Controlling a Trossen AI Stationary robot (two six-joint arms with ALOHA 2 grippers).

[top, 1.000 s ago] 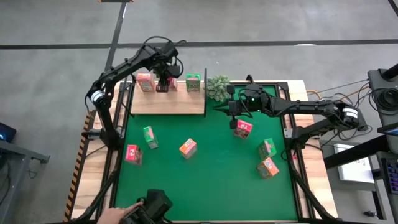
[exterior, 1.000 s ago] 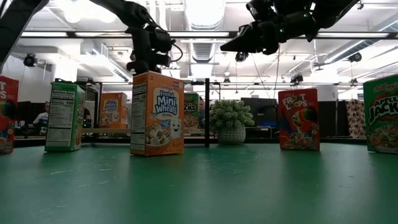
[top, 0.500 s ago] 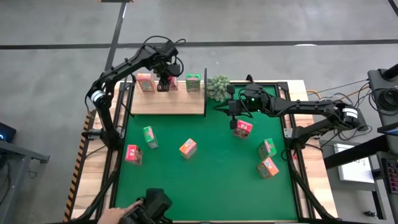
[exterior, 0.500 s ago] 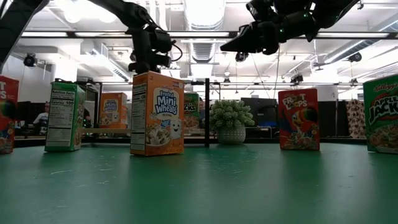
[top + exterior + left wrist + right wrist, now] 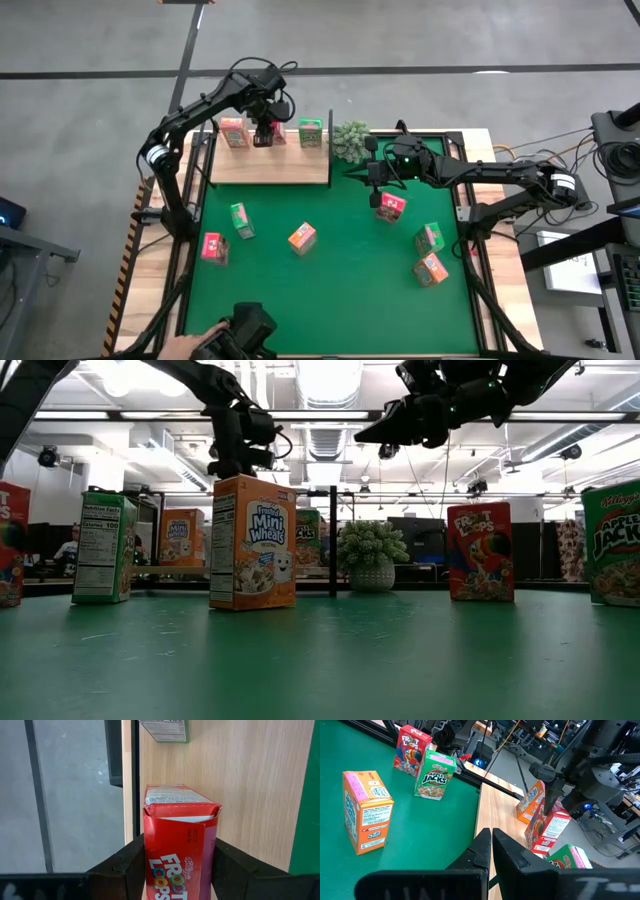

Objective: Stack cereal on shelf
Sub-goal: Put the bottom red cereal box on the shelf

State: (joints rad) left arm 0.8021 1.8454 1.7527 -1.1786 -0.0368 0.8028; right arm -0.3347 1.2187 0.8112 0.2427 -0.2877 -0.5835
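Three boxes stand on the shelf; left hand clamps the red cereal box, right hand closed, empty.

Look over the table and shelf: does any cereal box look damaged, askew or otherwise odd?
One does. The red Froot Loops box gripped by the left tool over the shelf has its top flap lifted, leaving a gap at the top edge. The loose boxes on the green mat sit at mixed angles, none visibly crushed.
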